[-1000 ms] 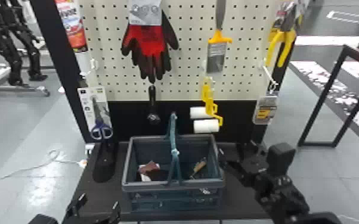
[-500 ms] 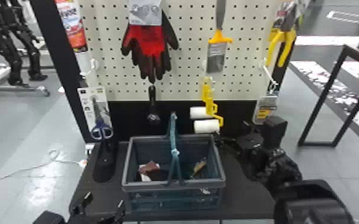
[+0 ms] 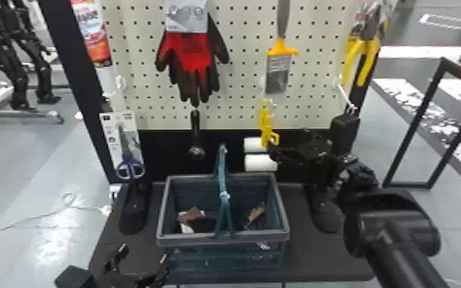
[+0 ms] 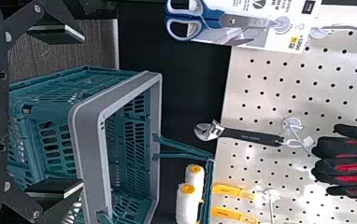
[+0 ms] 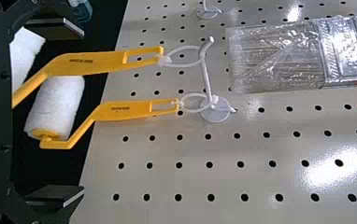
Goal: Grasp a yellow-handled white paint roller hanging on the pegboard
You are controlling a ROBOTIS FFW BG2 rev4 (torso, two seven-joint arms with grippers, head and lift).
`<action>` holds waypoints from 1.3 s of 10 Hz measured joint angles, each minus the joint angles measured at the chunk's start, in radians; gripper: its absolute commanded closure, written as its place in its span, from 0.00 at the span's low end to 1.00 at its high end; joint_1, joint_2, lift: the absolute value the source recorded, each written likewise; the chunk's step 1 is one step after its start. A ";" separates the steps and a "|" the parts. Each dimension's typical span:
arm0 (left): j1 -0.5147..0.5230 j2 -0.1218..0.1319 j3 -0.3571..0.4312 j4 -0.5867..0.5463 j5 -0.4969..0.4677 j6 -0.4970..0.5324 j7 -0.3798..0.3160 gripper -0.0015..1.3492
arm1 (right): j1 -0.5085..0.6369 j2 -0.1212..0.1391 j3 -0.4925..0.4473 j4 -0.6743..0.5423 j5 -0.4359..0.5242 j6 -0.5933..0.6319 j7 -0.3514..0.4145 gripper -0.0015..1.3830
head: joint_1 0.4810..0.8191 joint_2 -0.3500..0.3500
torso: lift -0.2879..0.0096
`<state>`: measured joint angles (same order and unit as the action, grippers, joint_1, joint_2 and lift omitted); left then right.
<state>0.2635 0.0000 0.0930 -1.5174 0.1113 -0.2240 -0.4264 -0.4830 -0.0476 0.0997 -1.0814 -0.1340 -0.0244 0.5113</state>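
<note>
Two grippers, both with fingers spread wide. My left gripper [image 4: 57, 109] sits low before the basket [image 3: 222, 238]; farther on, my right gripper [image 5: 57, 112] is just beside the yellow-handled white paint roller [image 5: 63, 103], which hangs on the pegboard [image 3: 241, 57].

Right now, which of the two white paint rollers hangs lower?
The yellow-handled white paint roller nearer the teal plastic basket; its twin hangs just above it.
</note>
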 measured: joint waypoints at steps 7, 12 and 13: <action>-0.041 0.008 -0.036 0.045 0.013 -0.012 0.002 0.16 | -0.071 0.014 0.067 0.103 -0.061 0.011 0.042 0.88 | 0.20 0.50 | 0.63; 0.029 0.009 -0.044 -0.031 -0.025 -0.012 0.111 0.16 | -0.069 0.004 0.067 0.077 -0.022 0.001 0.045 0.93 | 0.20 0.50 | 0.63; 0.044 0.009 -0.047 -0.042 -0.025 -0.012 0.127 0.16 | -0.066 0.004 0.066 0.076 -0.021 0.001 0.046 0.93 | 0.20 0.50 | 0.63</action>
<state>0.3078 0.0092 0.0458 -1.5589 0.0859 -0.2361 -0.2994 -0.5486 -0.0433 0.1658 -1.0056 -0.1552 -0.0230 0.5578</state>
